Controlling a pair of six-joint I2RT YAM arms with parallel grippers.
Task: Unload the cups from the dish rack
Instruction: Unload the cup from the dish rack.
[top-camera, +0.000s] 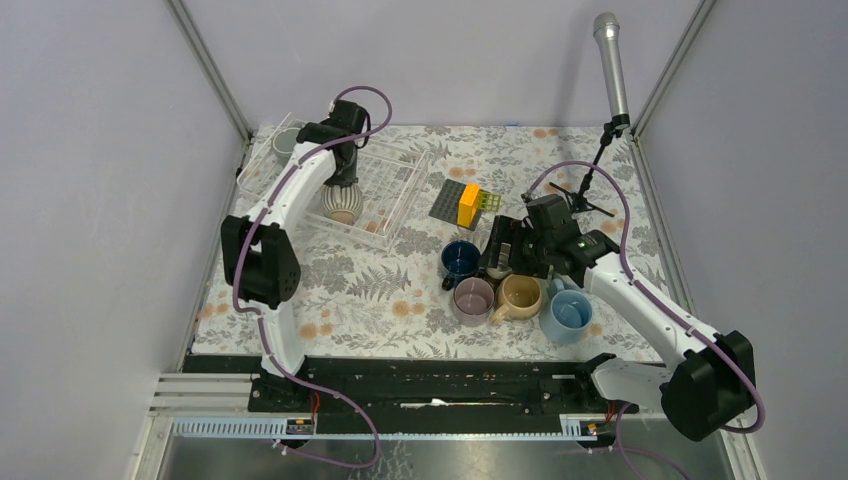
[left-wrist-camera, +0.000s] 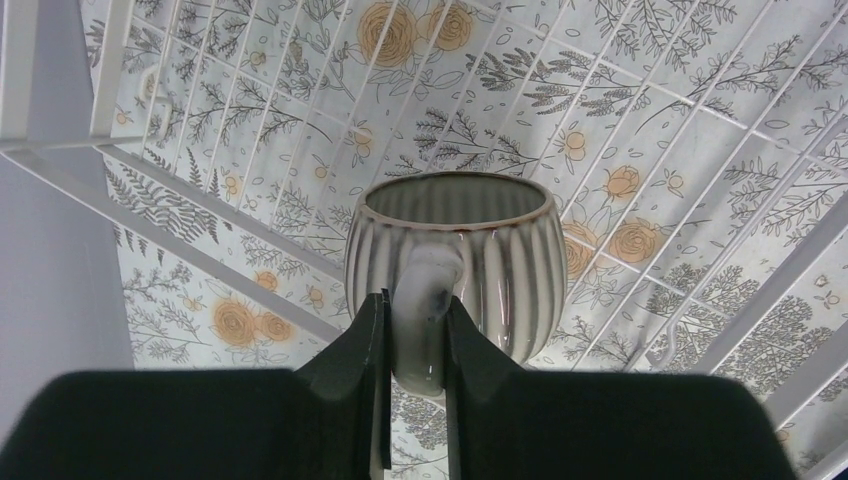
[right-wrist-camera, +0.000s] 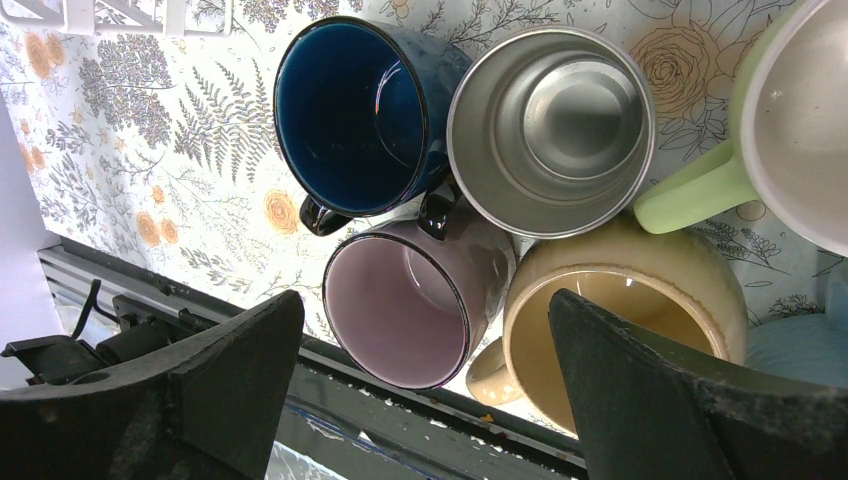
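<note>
Mugs bunched near right; one gripped at the rack.
Right gripper (right-wrist-camera: 425, 300) gapes above the mug cluster (top-camera: 510, 295), rims touching, near the table's front edge; bare cloth (top-camera: 360, 290) lies leftward. Left gripper (left-wrist-camera: 415, 320) clenches the ribbed mug (left-wrist-camera: 500, 260) by its handle, over the rack (top-camera: 400, 185) at the far-left corner.

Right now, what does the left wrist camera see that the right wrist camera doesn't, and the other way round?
Only the left wrist: a ribbed grey-white mug, handle pinched by the left end effector, wire bars of the dish rack behind it. Only the right wrist: the open right end effector above upright cups: navy mug, steel mug, mauve mug, tan mug, pale green mug. Both: the floral tablecloth. A white lattice sliver at the right view's top edge is too cropped to identify.
</note>
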